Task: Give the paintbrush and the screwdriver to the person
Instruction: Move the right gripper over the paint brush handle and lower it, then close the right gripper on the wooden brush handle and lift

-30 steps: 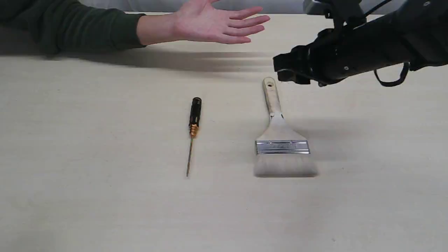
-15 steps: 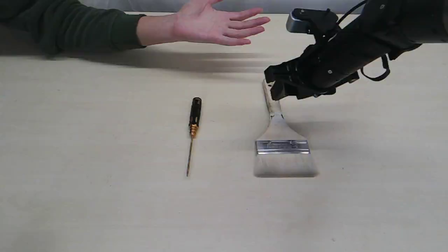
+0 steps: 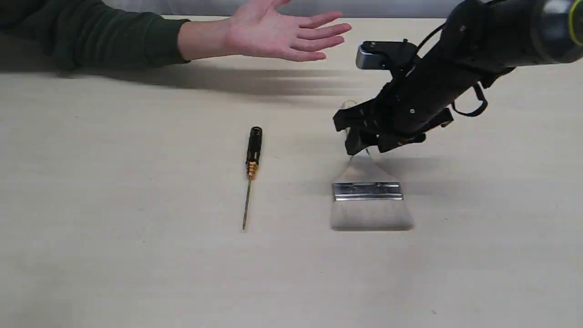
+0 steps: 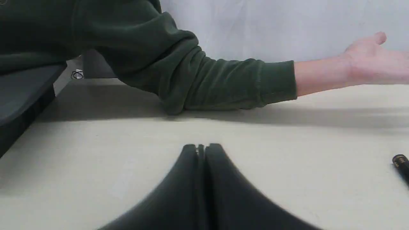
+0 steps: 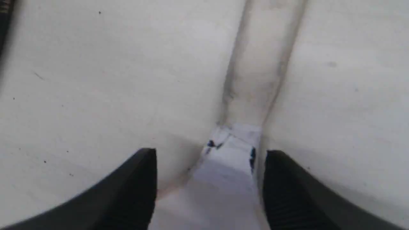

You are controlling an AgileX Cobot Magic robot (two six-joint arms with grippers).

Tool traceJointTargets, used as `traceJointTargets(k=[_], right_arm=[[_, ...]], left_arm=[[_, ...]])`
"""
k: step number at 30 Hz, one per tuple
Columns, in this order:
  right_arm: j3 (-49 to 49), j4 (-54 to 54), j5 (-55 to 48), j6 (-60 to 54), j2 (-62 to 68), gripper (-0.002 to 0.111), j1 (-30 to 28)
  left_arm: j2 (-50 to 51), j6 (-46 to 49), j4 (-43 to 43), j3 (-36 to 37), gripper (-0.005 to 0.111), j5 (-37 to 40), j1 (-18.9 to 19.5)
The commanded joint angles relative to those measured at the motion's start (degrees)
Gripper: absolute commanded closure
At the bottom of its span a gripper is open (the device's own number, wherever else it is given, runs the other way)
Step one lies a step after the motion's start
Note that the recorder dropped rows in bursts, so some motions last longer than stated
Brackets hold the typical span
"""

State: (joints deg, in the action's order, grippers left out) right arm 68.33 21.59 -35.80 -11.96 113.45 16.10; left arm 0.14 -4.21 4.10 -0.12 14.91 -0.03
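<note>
**Change from the earlier frames.** The paintbrush point(image 3: 368, 191) and the screwdriver point(image 3: 253, 152) lie where they lay before, and the person's open hand point(image 3: 278, 34) has not shifted. The right gripper point(image 3: 357, 136) has come down and moved along the brush handle toward the bristles. It now covers most of the handle, and only the tip of the handle's end shows at 12 o'clock of it.

**Brush and tool.** The paintbrush lies flat on the table point(image 3: 136, 273). Its bristles are nearest the camera, and its metal band is at 6 o'clock of the right gripper. In the right wrist view, the right gripper point(image 5: 210, 154) is about half open. One finger point(image 5: 140, 185) stands on each side of the paintbrush point(image 5: 262, 73) handle, with a gap on either side, so nothing is grasped.

**Surroundings.**
- The screwdriver lies at 9 o'clock of the paintbrush, well apart from it. Its shaft tip is nearest the camera and its black handle farther away.
- The left gripper point(image 4: 201, 147) is clenched on nothing, high over bare table. The end of the screwdriver point(image 4: 402, 164) shows at the edge of its view.
- The person's hand point(image 4: 370, 60) is held palm up at 11 o'clock of the right gripper, beyond both tools.
- The person's green sleeve point(image 3: 91, 36) rests on the far table edge.
- Nothing lies between the right gripper and the hand.
</note>
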Motion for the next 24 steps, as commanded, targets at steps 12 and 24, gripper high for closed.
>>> traceJointTargets(k=[12,24], right_arm=[[7.0,-17.6,-6.1,18.8,3.9,0.055,4.7],[7.0,-17.6,-6.0,19.3,5.8,0.055,4.7]], left_arm=[[-0.1,-0.1,-0.1,0.1,0.107,-0.7,-0.4],[-0.1,-0.1,-0.1,0.1,0.107,-0.7,-0.4]])
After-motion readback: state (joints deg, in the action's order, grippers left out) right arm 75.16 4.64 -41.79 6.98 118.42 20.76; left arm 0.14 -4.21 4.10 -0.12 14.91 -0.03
